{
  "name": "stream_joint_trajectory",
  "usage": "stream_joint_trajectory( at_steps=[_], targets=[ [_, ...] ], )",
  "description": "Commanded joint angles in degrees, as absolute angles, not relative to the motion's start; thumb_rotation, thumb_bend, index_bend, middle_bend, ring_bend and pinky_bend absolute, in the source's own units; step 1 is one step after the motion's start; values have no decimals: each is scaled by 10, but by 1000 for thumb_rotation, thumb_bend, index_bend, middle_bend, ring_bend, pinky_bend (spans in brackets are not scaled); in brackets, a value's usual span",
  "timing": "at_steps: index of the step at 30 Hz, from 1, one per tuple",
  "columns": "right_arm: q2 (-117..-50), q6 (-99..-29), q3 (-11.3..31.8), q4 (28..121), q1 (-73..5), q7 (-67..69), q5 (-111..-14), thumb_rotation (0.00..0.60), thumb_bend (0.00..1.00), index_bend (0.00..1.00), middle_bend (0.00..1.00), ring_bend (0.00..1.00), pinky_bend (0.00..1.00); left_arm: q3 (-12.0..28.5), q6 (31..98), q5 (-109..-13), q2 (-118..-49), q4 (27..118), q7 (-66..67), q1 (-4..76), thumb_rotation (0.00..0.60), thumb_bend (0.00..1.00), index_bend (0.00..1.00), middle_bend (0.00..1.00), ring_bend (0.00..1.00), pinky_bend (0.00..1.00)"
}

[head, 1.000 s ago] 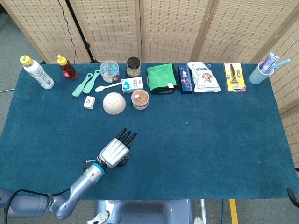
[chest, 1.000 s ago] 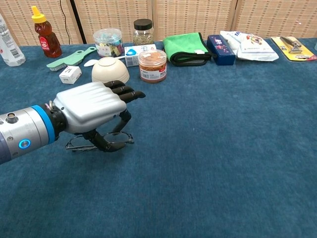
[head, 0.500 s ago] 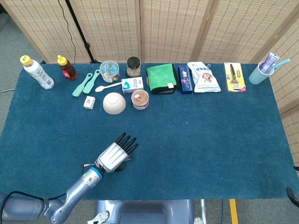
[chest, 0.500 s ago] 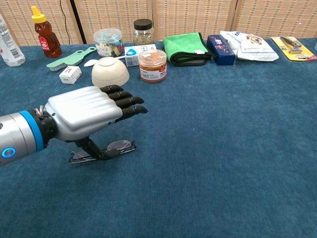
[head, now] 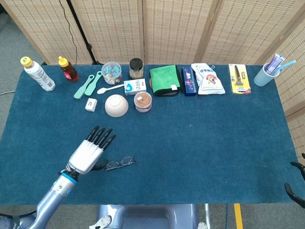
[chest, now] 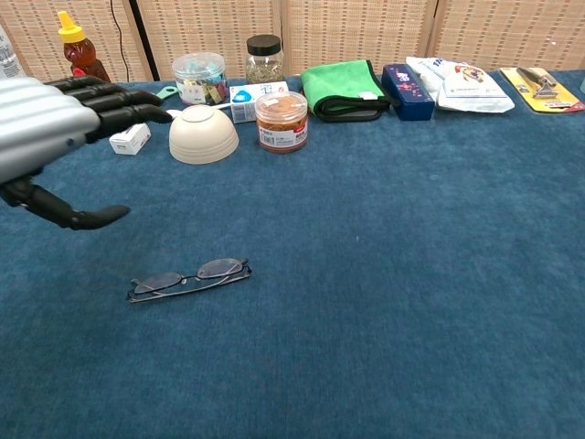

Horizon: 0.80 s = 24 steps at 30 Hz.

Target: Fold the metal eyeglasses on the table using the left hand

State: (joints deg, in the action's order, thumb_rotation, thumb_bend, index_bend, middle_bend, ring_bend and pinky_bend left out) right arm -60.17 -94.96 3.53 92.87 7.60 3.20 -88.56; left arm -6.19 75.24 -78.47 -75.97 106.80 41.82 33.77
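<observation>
The metal eyeglasses (chest: 188, 276) lie folded flat on the blue surface (head: 205, 138), at about 6 o'clock from the cream bowl (head: 116, 105). The left hand (head: 89, 153) hovers at 9 o'clock of them, apart, released, with fingers stretched out and thumb spread, holding nothing. The right hand shows only its fingers, at the right edge of the head view.

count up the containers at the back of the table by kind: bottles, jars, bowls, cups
bottles: 2, white bottle and honey bottle
jars: 3, clip jar, dark-lidded jar, orange jar
bowls: 1, upturned bowl
cups: 1, blue cup
total: 7
</observation>
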Motion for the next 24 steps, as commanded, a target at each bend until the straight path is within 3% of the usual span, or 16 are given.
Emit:
stream_joint_trajectory(
  at_steps=[1, 16, 24],
  targets=[
    [-602, -938, 38, 933, 63, 23, -893, 600, 311, 267, 89, 104, 229, -81, 813, -805, -710, 1082, 363, 284, 348, 308, 0, 0, 0, 0],
    [-605, -902, 36, 964, 25, -20, -914, 600, 311, 248, 89, 104, 226, -112, 929, -847, -629, 1050, 205, 136, 348, 309, 0, 0, 0, 0],
    [-607, -895, 36, 970, 14, -30, -918, 600, 311, 248, 89, 104, 226, -103, 937, -840, -618, 1039, 175, 104, 350, 309, 0, 0, 0, 0]
  ],
)
